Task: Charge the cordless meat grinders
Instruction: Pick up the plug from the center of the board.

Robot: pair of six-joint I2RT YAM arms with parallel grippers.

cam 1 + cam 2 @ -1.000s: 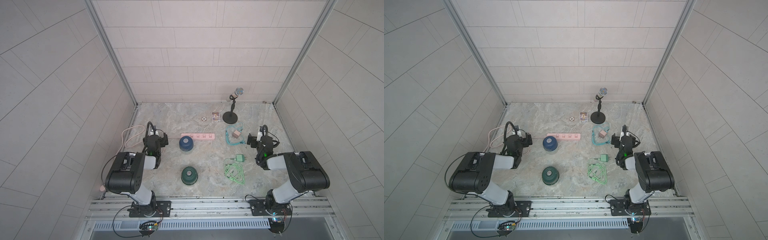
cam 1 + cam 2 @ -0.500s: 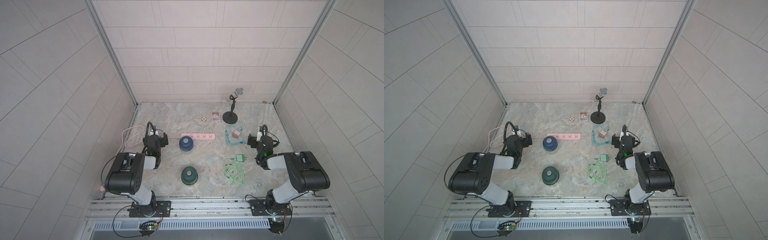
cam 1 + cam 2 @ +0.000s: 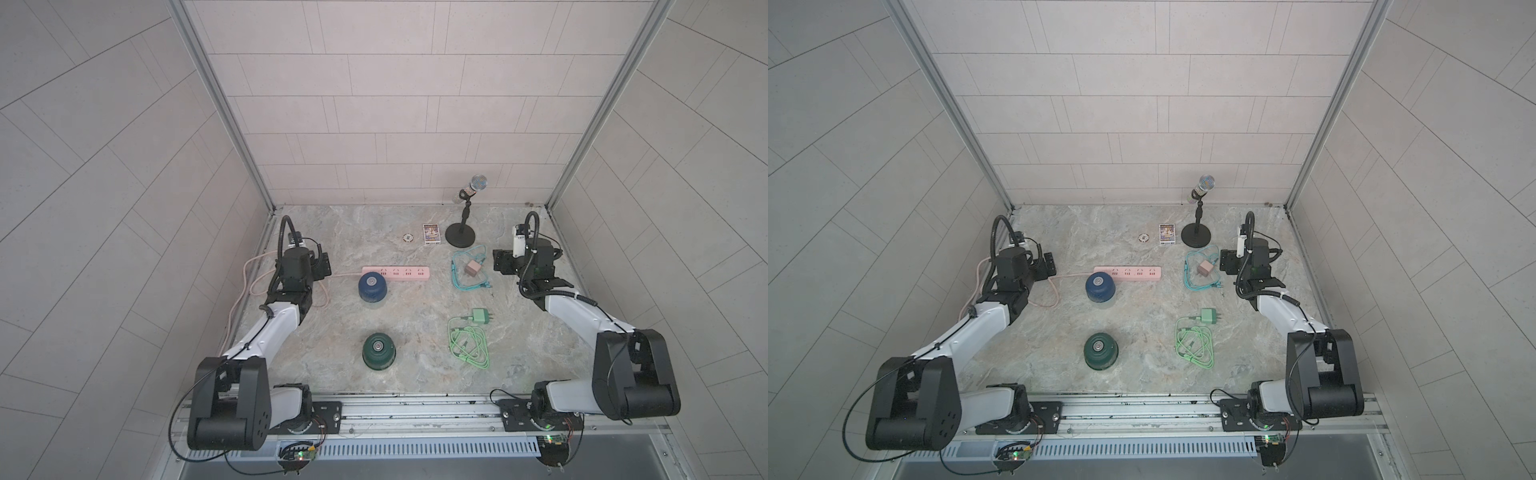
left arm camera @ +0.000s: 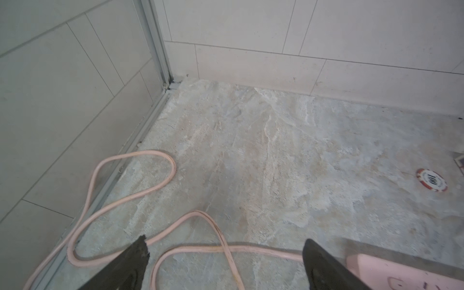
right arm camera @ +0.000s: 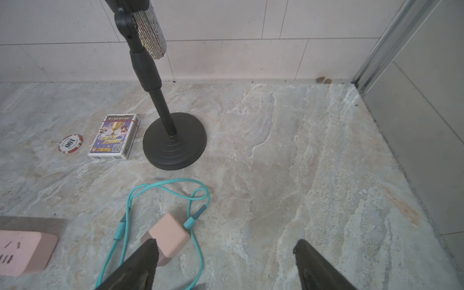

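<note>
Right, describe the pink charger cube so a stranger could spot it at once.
Find the black microphone stand at the table's back. Just in front of its base, a small pink cube lies among teal cable loops. The other charger is green; the pink power strip is long and flat.

The far grinder (image 3: 372,287) stands just before the power strip (image 3: 399,273), at its left end; the near grinder (image 3: 378,351) stands well before both.

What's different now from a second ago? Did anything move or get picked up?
Only the arms moved, both stretching forward. The left fingers and right fingers stay apart and empty; nothing was taken hold of or let go. The blue grinder, green grinder, power strip, pink charger and green charger lie where they were.
</note>
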